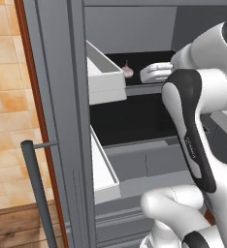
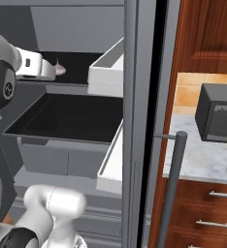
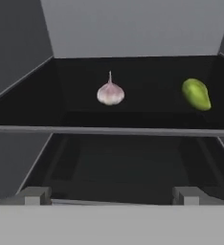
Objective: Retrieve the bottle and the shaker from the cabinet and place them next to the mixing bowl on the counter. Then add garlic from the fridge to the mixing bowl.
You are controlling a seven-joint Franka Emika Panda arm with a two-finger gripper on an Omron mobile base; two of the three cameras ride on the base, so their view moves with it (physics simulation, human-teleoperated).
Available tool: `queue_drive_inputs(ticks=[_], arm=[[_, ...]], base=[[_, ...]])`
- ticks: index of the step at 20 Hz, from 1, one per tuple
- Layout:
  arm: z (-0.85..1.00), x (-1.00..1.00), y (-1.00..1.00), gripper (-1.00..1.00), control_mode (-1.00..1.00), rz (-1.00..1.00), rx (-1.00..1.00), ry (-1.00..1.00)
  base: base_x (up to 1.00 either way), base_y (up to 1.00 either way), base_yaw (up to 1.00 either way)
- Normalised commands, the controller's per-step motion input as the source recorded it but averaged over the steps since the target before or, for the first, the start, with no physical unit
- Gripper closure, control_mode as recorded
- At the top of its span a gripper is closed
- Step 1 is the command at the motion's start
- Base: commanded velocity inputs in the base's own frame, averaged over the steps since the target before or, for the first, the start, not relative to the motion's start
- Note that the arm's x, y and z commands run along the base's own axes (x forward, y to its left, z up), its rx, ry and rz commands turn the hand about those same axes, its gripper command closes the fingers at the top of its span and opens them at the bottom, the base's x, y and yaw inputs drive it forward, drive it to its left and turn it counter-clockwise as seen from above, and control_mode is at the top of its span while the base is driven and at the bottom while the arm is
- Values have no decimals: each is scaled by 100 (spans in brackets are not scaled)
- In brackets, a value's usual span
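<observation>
- We find the garlic (image 3: 110, 92) sitting upright on the dark upper shelf (image 3: 109, 129) inside the open fridge (image 1: 62, 121), well back from the shelf's front edge, with nothing touching it
- We note a green fruit (image 3: 196, 94) on the same shelf, apart from the garlic, off to one side in the hand view
- We record the gripper (image 3: 112, 195) with its fingers spread fully apart and holding nothing; it stands short of the shelf, pointed into the compartment roughly in line with the bulb
- Risk: the bulb is rounded with a thin stem, so in our judgement a closure that lands high or off-centre could pinch the stem alone or squeeze the garlic out and send it rolling toward the back wall
- Risk: the shelf's front lip lies between the fingers and the bulb; an approach that runs low could strike it
- Risk: the white door bin (image 1: 103, 72) sits close beside the forearm in the left base view, so a wide swing on the way in or out could clip it
- Risk: a sideways drift could nudge the green fruit instead
</observation>
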Motion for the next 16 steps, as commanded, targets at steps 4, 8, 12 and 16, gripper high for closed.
queue_drive_inputs(ticks=[4, 8, 12, 16], arm=[[-7, 47, 12, -100, -100, 0, 0, 4], [-15, 51, 1, -100, -100, 0, 0, 1], [-21, 46, 6, -100, -100, 0, 0, 0], [-28, 28, 16, -100, -100, 0, 0, 0]], base=[[0, 0, 0], [0, 0, 0], [0, 0, 0], [0, 0, 0]])
